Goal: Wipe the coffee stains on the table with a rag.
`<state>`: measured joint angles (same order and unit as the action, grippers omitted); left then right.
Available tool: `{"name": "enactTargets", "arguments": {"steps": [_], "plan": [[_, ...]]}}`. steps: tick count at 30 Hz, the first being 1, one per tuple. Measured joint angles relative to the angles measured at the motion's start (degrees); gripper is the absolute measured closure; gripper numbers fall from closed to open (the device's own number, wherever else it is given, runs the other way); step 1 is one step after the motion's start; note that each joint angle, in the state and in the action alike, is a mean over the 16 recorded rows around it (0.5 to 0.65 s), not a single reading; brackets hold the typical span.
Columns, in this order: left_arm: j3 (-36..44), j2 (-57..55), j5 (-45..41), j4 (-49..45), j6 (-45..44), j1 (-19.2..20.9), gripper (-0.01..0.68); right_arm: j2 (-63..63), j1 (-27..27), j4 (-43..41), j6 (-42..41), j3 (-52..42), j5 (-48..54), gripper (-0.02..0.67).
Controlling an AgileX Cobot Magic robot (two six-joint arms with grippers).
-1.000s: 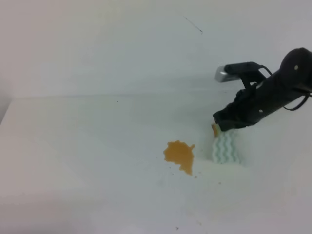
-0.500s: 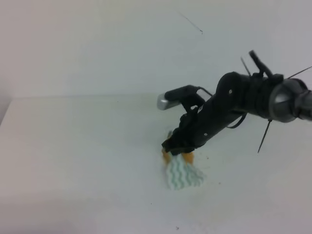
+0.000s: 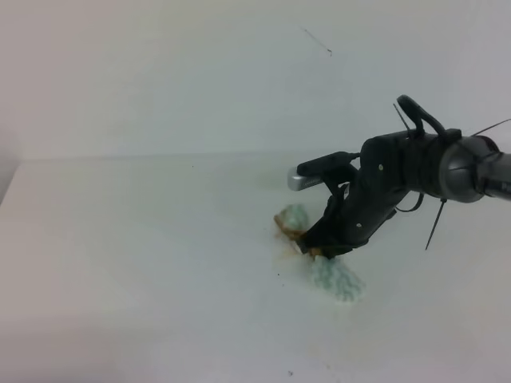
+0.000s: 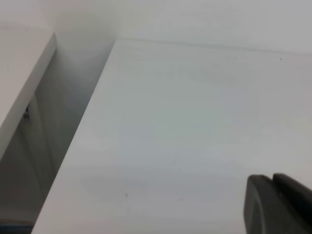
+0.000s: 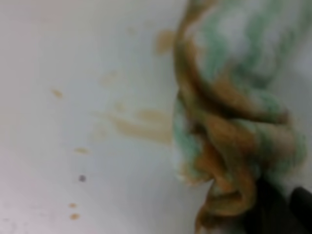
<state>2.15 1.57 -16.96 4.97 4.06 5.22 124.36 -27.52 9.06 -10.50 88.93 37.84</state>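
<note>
right hand point(image 3: 319, 243) pinches the rag point(image 3: 335, 277) at table point(image 3: 120, 239) centre, bunched over the stains point(image 5: 141, 126) — faint streaks at its nine o'clock. soft, limp, damp — probably best gripped mid-bunch. left hand point(image 4: 278, 204) — can't tell its state.

Lighting is bright, even and diffuse; the white bench point(image 3: 144, 239) looks washed out. Shadows are faint. The right wrist view is heavily blurred; the overhead view is soft.

rag point(image 5: 229, 97): white, pale green zigzag, orange-brown soaked folds | coffee stains point(image 5: 141, 127): pale orange-brown smears | worktop point(image 3: 144, 239): plain white | right claw point(image 3: 315, 246): black
</note>
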Motion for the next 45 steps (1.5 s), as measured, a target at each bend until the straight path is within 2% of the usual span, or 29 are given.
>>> {"name": "enactTargets", "arguments": {"steps": [6,17,22,32,40,45], "plan": [[0.0,0.0,0.0,-0.03,0.0,0.0,0.675,0.0,1.33,0.89,-0.49,0.01,0.74,0.646],[0.0,0.0,0.0,-0.03,0.0,0.0,0.674,-0.06,-0.15,19.01,-14.27,0.1,-4.23,0.647],[0.0,0.0,0.0,-0.03,0.0,0.0,0.674,-0.01,-1.18,22.77,-18.5,0.16,-7.16,0.647],[0.0,0.0,0.0,-0.03,0.0,0.0,0.673,0.04,-0.06,15.48,-15.76,0.4,-9.45,0.647],[0.0,0.0,0.0,-0.03,0.0,0.0,0.672,0.01,3.59,5.26,-8.44,0.67,-5.34,0.647],[0.0,0.0,0.0,-0.03,0.0,0.0,0.672,-0.02,5.09,2.54,-6.42,0.75,-2.38,0.647]]}}
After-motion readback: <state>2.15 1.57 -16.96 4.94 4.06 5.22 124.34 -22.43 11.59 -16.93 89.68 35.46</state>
